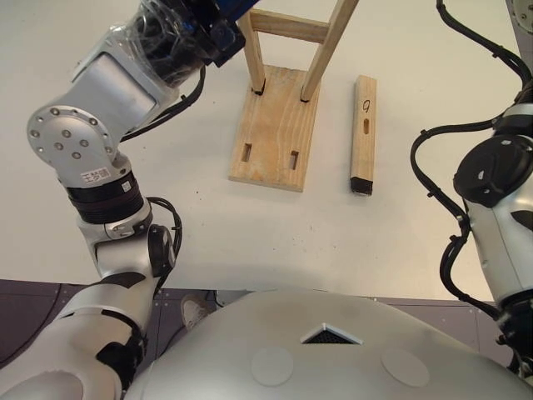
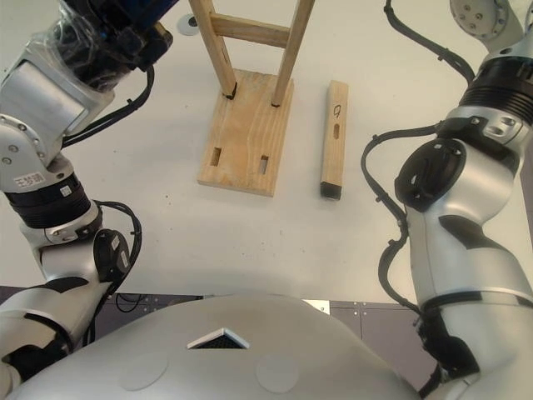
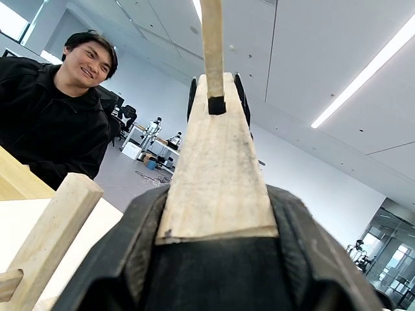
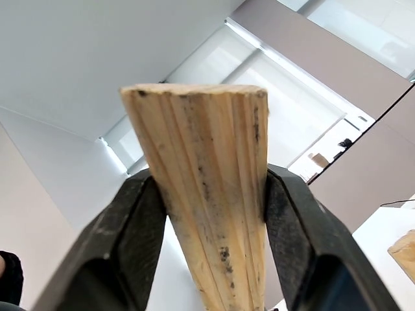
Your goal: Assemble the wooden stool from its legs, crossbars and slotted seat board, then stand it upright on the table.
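Observation:
The slotted seat board lies flat on the white table. Two legs stand in its far slots, joined by a crossbar. The two near slots hold nothing. A loose slotted leg lies to the right of the board. My left arm is raised clear of the standing legs. In the left wrist view my left gripper is shut on a wooden leg. My right gripper is shut on the end of the same wooden leg, raised high at the right.
The table's near edge runs just in front of my torso. Bare white tabletop spreads left of and in front of the board. My right arm's elbow and cables hang to the right of the loose leg.

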You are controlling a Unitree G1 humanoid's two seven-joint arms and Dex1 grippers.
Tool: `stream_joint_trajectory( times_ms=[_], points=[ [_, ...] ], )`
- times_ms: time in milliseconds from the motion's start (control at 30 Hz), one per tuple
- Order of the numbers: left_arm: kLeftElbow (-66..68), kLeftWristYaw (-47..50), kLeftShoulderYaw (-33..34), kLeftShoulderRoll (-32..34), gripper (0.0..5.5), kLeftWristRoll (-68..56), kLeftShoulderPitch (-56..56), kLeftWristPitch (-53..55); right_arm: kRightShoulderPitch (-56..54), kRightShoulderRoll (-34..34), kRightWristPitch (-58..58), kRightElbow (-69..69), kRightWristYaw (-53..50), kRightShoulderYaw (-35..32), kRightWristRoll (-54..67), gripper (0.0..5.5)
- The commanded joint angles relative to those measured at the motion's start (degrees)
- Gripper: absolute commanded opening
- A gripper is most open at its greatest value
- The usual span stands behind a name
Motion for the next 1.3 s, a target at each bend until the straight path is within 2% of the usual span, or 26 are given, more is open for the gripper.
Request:
stream_joint_trajectory(
  times_ms=[33,67,100,233,333,433,600,667,833,1000,1100,1300],
  points=[
    [0.5,0.5,-0.5,1.5,2.01,0.3,0.1,0.8,0.0,0.3,-1.8,-4.3,-2.1,-0.6,0.1,2.1],
    [0.8,0.8,-0.6,1.6,2.01,0.6,0.1,0.8,0.3,0.8,-2.2,-5.4,-2.8,-0.7,0.2,2.09],
    [1.1,0.9,-0.6,1.7,2.37,0.7,0.2,0.7,0.6,1.2,-2.6,-6.3,-3.5,-0.8,0.3,2.08],
    [2.1,1.0,-0.7,2.1,2.73,0.6,0.2,0.9,1.3,2.6,-5.5,-8.9,-6.7,-1.7,0.7,2.07],
    [2.6,0.5,-0.6,2.9,3.21,0.4,1.0,1.7,1.4,2.9,-7.8,-9.5,-8.3,-2.6,0.7,2.07],
    [3.2,-2.0,-1.3,6.6,3.57,2.1,3.2,4.4,1.5,2.8,-9.3,-10.7,-9.6,-3.9,1.6,2.07],
    [4.1,-8.6,-1.6,15.2,3.57,10.2,9.5,5.8,6.1,2.3,-9.7,-18.5,-11.7,-5.2,5.0,2.06],
    [5.7,-10.4,-1.3,17.4,3.57,14.8,11.3,3.7,10.1,2.4,-9.7,-25.6,-11.4,-4.3,6.3,2.06],
    [11.5,-11.0,1.4,17.8,2.9,21.9,11.9,-0.7,20.4,1.2,-8.9,-43.3,-8.4,1.8,7.0,2.06],
    [18.2,-7.9,3.5,14.6,2.15,29.8,11.4,-7.2,35.7,-5.9,-13.4,-57.1,3.4,15.0,-8.2,2.06],
    [23.3,-5.0,4.6,13.0,1.66,33.5,10.5,-9.4,40.2,-7.9,-18.7,-56.9,8.5,19.9,-16.0,2.05],
    [27.4,-5.7,6.0,12.1,1.65,36.3,8.9,-9.9,43.1,-6.7,-27.1,-50.8,12.8,23.4,-24.5,2.05]
  ],
)
